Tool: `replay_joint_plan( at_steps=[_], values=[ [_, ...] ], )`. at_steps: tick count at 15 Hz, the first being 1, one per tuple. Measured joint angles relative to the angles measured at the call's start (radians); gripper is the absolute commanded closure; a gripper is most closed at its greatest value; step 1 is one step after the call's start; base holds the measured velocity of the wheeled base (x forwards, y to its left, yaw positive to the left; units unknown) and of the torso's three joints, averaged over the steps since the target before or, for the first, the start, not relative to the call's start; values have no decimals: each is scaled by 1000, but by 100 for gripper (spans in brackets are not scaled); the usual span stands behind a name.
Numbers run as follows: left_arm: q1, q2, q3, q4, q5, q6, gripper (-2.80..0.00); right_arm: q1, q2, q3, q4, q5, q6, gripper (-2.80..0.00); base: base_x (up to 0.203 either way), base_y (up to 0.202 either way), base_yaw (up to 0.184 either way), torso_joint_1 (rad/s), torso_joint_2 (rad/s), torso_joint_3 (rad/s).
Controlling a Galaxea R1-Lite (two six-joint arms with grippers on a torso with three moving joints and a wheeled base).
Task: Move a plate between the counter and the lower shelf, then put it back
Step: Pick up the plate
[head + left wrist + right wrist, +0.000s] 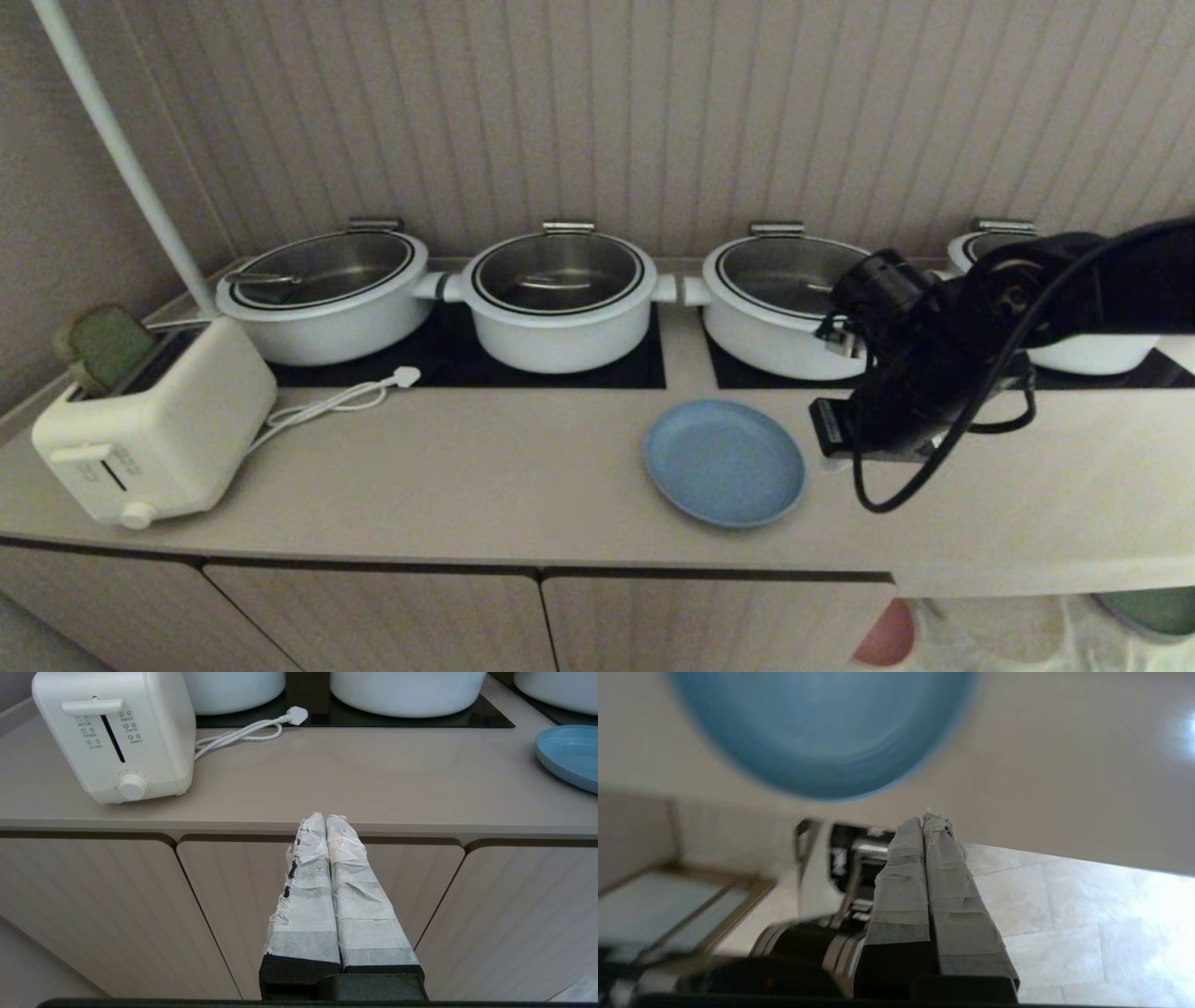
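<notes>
The light-blue plate lies flat on the beige counter, near its front edge and in front of the pots. My right arm hangs over the counter just right of the plate. In the right wrist view the right gripper is shut with nothing in it, a short way off the plate's rim and above the counter's edge. My left gripper is shut and empty, parked just off the counter's front edge, higher than the counter. The lower shelf shows at the bottom right with its white liner.
Several white pots stand on black hob panels at the back. A white toaster with a loose cord sits at the left. A pink plate and a green plate lie in the shelf recess.
</notes>
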Motion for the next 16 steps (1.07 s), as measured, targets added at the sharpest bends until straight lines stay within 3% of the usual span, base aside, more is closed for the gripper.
replay_joint_plan(
  at_steps=[2,7,11,16],
  values=[
    [0,0,0,0,0,0,0,0,-12,-2,1,69,-28,0,0,0,0,0,0,0],
    [0,0,0,0,0,0,0,13,-17,-30,15,70,-183,0,0,0,0,0,0,0],
    [0,0,0,0,0,-1,0,10,26,-50,25,7,-196,0,0,0,0,0,0,0],
    [0,0,0,0,0,0,0,-5,84,-84,24,7,-194,0,0,0,0,0,0,0]
  ],
)
